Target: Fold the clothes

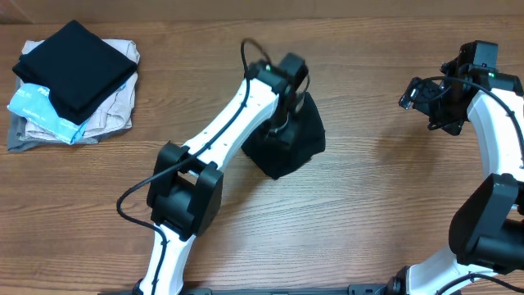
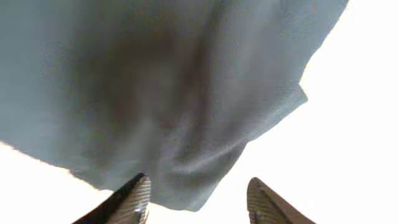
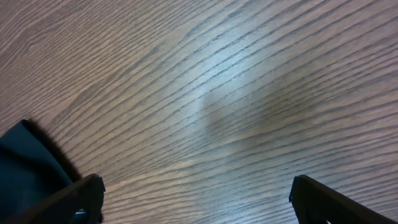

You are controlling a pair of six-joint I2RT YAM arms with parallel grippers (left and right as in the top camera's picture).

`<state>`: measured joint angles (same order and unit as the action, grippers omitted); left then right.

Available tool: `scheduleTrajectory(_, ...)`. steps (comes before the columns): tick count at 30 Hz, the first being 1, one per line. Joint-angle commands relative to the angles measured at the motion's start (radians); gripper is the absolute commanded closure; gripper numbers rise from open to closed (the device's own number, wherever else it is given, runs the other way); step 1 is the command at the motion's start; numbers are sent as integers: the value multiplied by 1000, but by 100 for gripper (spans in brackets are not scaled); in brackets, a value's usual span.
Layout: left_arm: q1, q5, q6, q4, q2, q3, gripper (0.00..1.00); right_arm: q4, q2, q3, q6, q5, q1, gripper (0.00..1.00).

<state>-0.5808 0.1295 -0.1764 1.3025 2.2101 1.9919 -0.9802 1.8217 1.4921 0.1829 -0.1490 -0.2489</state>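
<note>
Left tool (image 2: 198, 182) parted over black shirt (image 1: 304, 139), mostly hidden under arm (image 1: 229, 123), right tool (image 3: 198, 199) spread wide

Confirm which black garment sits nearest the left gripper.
The black shirt at table centre, directly under the left gripper. The other black garment lies neatly folded atop the stack in the far left corner, well away from it.

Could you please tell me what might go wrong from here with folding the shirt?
1. The shirt is a lumpy bundle; fabric lies between the open fingers of the left gripper, so lifting away may snag it and undo the fold.
2. The right gripper hangs open far aside, probably too far to steady it.
</note>
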Motion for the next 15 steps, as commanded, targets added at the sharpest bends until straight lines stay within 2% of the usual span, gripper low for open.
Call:
scheduleTrajectory(1,1,-71,23,48,-24,84,43,5,-23,13,3,8,-2,0)
scheduleTrajectory(6,-3,21,4,90,-23,49,52,5,-23,13,3,8,-2,0)
scheduleTrajectory(9,-17,72,5,89,-23,-1,54,5,-23,13,3,8,-2,0)
scheduleTrajectory(15,-41,69,10,64,-23,-117,54,5,-23,13,3,8,-2,0)
